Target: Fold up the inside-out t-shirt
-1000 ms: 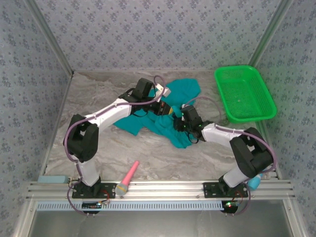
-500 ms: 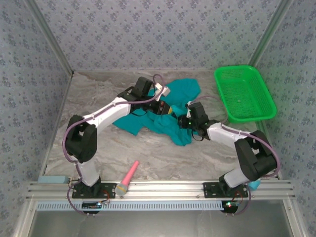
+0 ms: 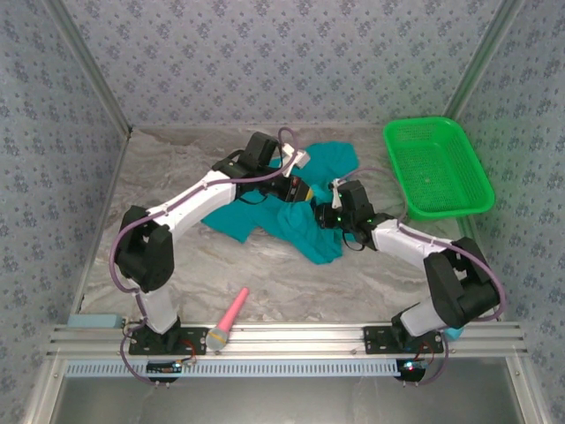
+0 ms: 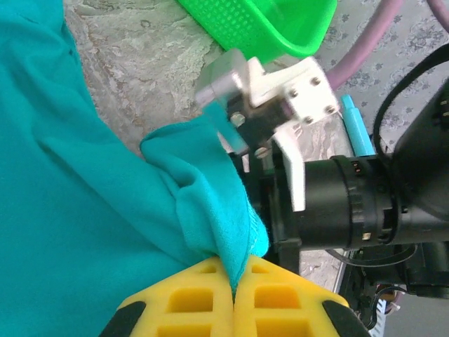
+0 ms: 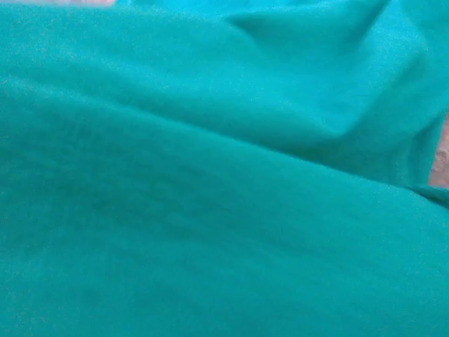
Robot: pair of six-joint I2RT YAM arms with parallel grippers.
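Three patterned walls [image 3: 282, 62] enclose a marbled tabletop [image 3: 265, 287] bearing the t-shirt [image 3: 305, 231].

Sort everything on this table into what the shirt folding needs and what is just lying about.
In the job: teal t-shirt; left gripper, jaws shut on its cloth; right gripper, at the shirt.
Lying about: green basket; pink-handled microphone-like stick.

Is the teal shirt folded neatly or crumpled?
Crumpled: the t-shirt lies bunched on the table, one fold pinched in the left gripper.
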